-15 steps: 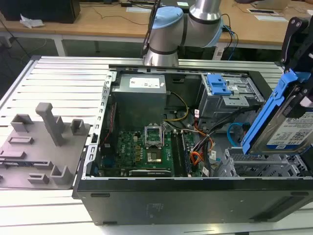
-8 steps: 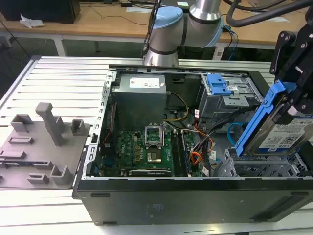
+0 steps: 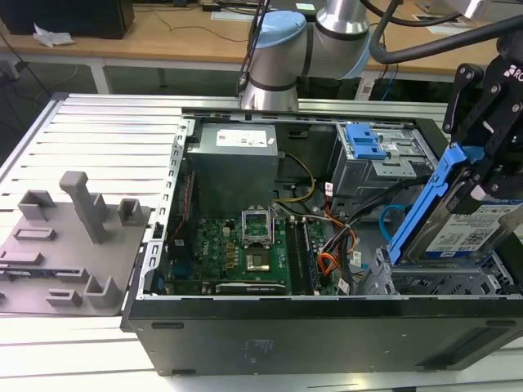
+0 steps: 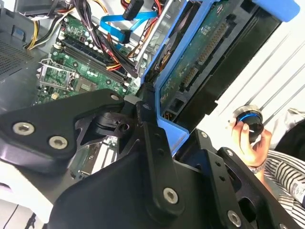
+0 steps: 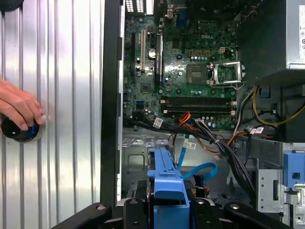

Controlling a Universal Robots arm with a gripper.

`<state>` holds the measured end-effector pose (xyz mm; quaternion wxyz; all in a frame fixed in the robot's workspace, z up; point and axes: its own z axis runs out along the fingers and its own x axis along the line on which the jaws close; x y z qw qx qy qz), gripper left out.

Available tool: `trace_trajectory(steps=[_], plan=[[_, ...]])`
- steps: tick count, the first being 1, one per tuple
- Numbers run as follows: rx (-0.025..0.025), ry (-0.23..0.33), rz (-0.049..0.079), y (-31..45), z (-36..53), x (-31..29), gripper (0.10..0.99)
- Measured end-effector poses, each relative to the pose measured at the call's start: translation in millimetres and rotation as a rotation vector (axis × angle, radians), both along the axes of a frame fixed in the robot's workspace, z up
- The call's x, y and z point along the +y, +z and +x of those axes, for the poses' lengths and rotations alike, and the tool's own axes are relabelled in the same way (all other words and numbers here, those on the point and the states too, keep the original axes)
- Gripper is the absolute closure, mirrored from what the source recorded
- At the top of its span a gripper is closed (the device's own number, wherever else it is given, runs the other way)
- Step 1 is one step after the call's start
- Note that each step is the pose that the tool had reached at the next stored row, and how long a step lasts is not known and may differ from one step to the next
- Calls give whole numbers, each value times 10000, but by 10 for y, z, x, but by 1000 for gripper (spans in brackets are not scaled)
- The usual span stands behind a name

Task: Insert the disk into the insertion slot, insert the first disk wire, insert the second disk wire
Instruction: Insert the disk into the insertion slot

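In the exterior view the gripper (image 3: pixel 480 167) has its jaws closed on the disk (image 3: pixel 478 233), gripping its blue carrier. The disk hangs tilted, one end high, just above the insertion slot (image 3: pixel 441 282) at the near corner of the computer case (image 3: pixel 245 343) on the exterior view's right. That tilt is the main risk, I judge: lowered out of square, the carrier could catch the cage's sheet-metal lip and jam or twist in the grip. The second disk wire (image 3: pixel 391 219) loops just beside the cage and could be pinched under the disk. In the second wrist view the disk's bare circuit board faces the camera, and a scrape against the cage could harm it. A person's hand (image 4: pixel 250 138) rests on a round knob (image 4: pixel 248 118) outside the case. In the first wrist view a cable bundle (image 5: pixel 219 143) crowds the bay's edge and might snag the carrier. The case lies open on a ribbed aluminium table (image 5: pixel 71 95). Back in the exterior view, a grey fixture (image 3: pixel 73 237) sits near the table's edge on the exterior view's left, and wooden desks (image 3: pixel 163 33) stand behind.
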<state>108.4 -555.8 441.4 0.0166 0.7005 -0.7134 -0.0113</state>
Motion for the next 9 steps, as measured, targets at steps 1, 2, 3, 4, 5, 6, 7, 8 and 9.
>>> trace_trajectory(steps=[1,2,3,4,5,6,7,8,9], plan=[[0,0,13,-10,0,8,718],[0,0,32,-20,0,18,718],[0,0,39,-25,0,20,718],[0,0,46,-31,0,22,718],[0,0,51,-39,0,23,718],[0,0,53,-47,0,24,718],[0,0,51,-61,-1,25,718],[0,0,51,-70,-2,25,718],[0,0,52,-84,-2,25,718]])
